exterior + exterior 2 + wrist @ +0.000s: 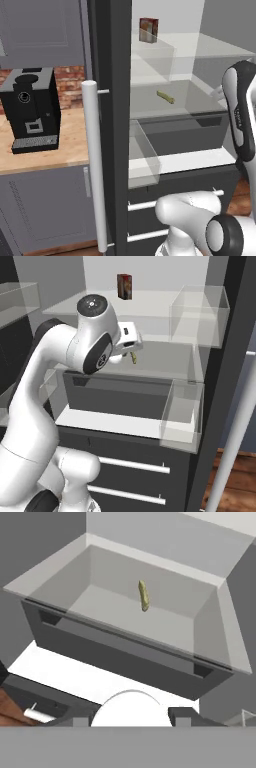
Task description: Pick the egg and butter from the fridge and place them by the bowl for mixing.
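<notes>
one butter point(165, 96), one box point(148, 30) (both in fridge point(114, 75)), one egg (in gripper).

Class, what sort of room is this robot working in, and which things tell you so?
Most likely a kitchen: a tall dark grey fridge stands open with translucent shelves, and a black coffee machine sits on a wooden counter above grey cabinets.

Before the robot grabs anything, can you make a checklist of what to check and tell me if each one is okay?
1. Tall dark grey fridge door open: ok.
2. Thin pale yellowish-green butter stick in sight on the translucent shelf: ok.
3. Nothing between the gripper's fingers: not ok, a white egg is there.
4. Gripper close enough to grasp: not ok, it is short of the shelf.
5. Gripper open wide enough: ok.
6. Small reddish-brown box out of the way on the shelf above: ok.
</notes>
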